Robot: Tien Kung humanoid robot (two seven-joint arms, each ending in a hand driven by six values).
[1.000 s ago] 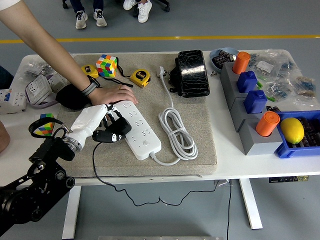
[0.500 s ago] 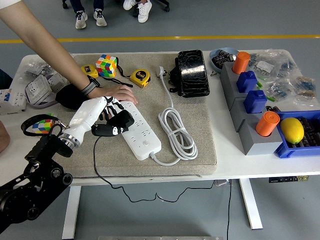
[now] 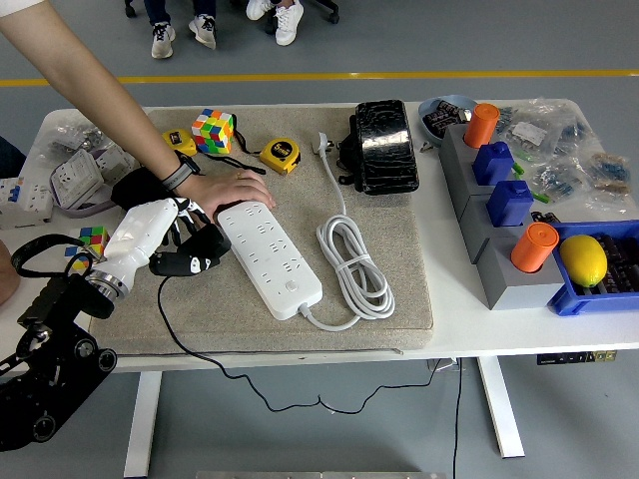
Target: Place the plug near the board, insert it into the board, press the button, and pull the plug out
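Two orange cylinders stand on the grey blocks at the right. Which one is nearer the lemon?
The nearer orange cylinder, right beside the blue bin holding the lemon; the other orange cylinder stands at the far end by the blue bowl.

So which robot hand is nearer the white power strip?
Left. The left robot hand, gripping the black plug, sits just left of the power strip; the right is out of view.

Bright even overhead light, sharp focus throughout.

Far left of worktop [image 3: 459, 334]: Rubik's cube [image 3: 213, 130], yellow tape measure [image 3: 280, 155]. Black case [image 3: 383, 146] at pad's far edge. Right side: grey rack [image 3: 499, 264] with orange and blue blocks; lemon [image 3: 583, 259] in blue bin [image 3: 567, 301].
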